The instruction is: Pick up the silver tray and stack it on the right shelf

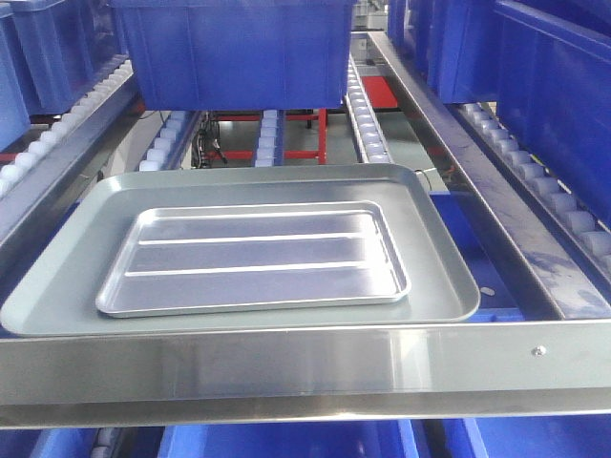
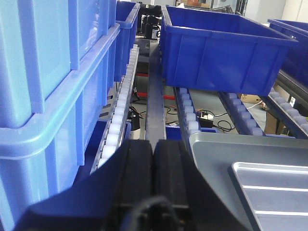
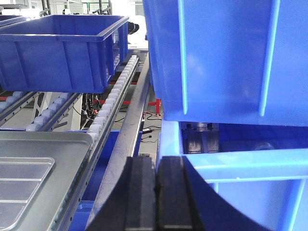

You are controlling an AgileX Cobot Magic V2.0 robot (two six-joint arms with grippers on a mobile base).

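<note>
The silver tray [image 1: 253, 258], shiny with two long raised ridges, lies flat inside a larger dull grey tray [image 1: 57, 296] on the roller rack, just behind the broad stainless front bar [image 1: 305, 367]. The silver tray's corner shows in the left wrist view [image 2: 274, 185] and in the right wrist view [image 3: 21, 185]. My left gripper [image 2: 153, 147] is shut and empty, to the left of the grey tray [image 2: 216, 154]. My right gripper [image 3: 156, 161] is shut and empty, to the right of the grey tray [image 3: 43, 144], over a steel rail. Neither gripper shows in the front view.
A blue bin [image 1: 234, 48] stands on the rollers behind the trays. Stacked blue bins [image 2: 48, 86] crowd the left; more blue bins [image 3: 231, 62] crowd the right lane [image 1: 563, 210]. White roller lanes [image 3: 113, 103] and a metal rail [image 1: 477, 181] flank the trays.
</note>
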